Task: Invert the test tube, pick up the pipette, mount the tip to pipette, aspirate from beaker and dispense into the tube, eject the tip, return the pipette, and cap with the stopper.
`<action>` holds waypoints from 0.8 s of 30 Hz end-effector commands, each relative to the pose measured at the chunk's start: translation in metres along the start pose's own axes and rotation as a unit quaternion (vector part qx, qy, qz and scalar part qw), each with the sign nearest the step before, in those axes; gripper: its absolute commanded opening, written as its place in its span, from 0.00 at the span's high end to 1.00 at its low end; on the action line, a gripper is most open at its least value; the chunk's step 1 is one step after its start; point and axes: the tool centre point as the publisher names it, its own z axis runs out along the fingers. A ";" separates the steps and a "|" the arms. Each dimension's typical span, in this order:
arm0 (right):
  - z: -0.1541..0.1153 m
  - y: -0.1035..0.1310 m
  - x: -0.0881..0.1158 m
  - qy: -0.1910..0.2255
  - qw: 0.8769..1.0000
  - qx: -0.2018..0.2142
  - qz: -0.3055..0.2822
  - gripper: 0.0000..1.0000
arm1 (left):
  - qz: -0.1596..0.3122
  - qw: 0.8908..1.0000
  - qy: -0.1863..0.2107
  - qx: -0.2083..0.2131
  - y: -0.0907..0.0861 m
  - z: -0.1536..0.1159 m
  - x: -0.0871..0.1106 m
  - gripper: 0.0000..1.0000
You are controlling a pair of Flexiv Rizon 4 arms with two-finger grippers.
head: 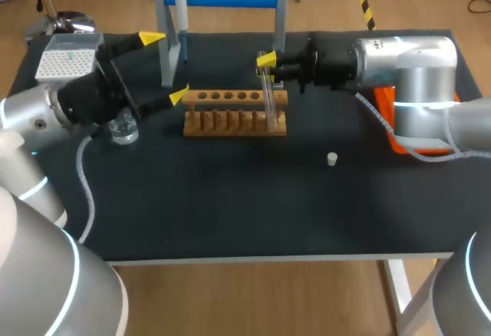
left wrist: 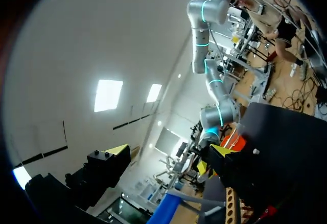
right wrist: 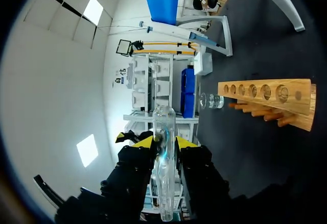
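Head view: right gripper (head: 266, 61) is clenching the test tube (head: 269, 98) about level at the rack's (head: 230, 121) right end, likely for turning it over; left gripper (head: 165, 66) is hanging released near the pipette (head: 182, 14), probably its next pick; stopper (head: 331, 159) is lying apart on the table (head: 230, 213). Left wrist view: fingers (left wrist: 117, 151) are standing wide, grasping nothing. Right wrist view: both fingers (right wrist: 145, 141) are pinching the test tube's sides so it cannot slip.
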 end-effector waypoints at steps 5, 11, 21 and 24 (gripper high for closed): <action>0.000 0.000 0.001 -0.002 1.000 0.000 0.000 1.00 | 0.300 0.922 0.143 0.199 -0.011 0.020 0.002 0.00; 0.000 0.000 0.001 -0.002 1.000 0.000 0.000 1.00 | 0.327 0.907 0.190 0.185 -0.015 0.032 0.015 0.00; 0.000 0.000 0.001 -0.002 1.000 0.000 0.000 1.00 | 0.297 0.915 0.239 0.132 -0.011 0.040 0.052 0.00; 0.000 0.000 0.001 -0.002 1.000 0.000 0.000 1.00 | 0.276 0.922 0.243 0.119 -0.008 0.040 0.062 0.00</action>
